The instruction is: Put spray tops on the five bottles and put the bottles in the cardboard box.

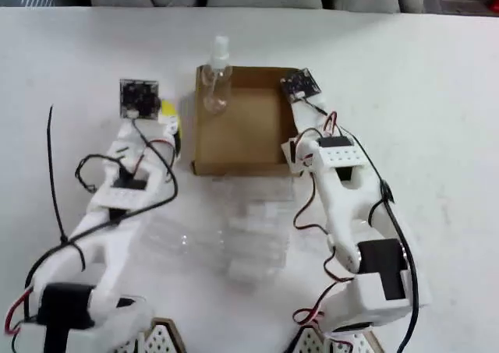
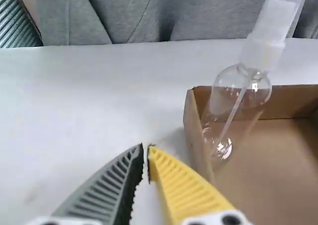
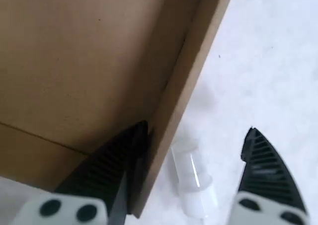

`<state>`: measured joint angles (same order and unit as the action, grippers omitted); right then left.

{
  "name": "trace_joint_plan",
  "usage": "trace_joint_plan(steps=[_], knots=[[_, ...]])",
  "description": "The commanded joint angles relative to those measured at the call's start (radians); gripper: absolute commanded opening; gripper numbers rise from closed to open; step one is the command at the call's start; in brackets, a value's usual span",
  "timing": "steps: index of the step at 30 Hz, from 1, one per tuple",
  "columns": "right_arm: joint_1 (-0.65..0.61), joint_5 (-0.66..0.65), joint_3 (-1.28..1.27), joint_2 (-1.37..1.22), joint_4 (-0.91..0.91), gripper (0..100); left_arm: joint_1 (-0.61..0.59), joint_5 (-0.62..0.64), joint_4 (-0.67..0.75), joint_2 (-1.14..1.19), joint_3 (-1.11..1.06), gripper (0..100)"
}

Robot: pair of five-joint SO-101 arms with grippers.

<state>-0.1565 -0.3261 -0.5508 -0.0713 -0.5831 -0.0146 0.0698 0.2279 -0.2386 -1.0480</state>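
cardboard box [image 1: 242, 135], one bottle [image 1: 216, 84] inside, right gripper [image 3: 196, 130] astride wall

The cardboard box [image 3: 181, 91] wall stands inside the spread right claw [image 3: 196, 128] (spray top [image 3: 191, 178] just outside it).

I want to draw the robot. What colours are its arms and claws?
The left arm and right arm are white with black motors, red and black wires. The left gripper has grey and yellow ridged fingers; the right gripper black ones.
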Motion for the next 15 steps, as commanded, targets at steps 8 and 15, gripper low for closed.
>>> trace_joint_plan(steps=[8,15], knots=[[0.038,0.011,0.015,0.019,0.024,27.6,-0.176,-0.086,-0.733,-0.369,0.120,2],[0.005,0.011,0.017,0.137,0.021,27.6,-0.174,-0.172,-0.937,-0.274,0.270,2]])
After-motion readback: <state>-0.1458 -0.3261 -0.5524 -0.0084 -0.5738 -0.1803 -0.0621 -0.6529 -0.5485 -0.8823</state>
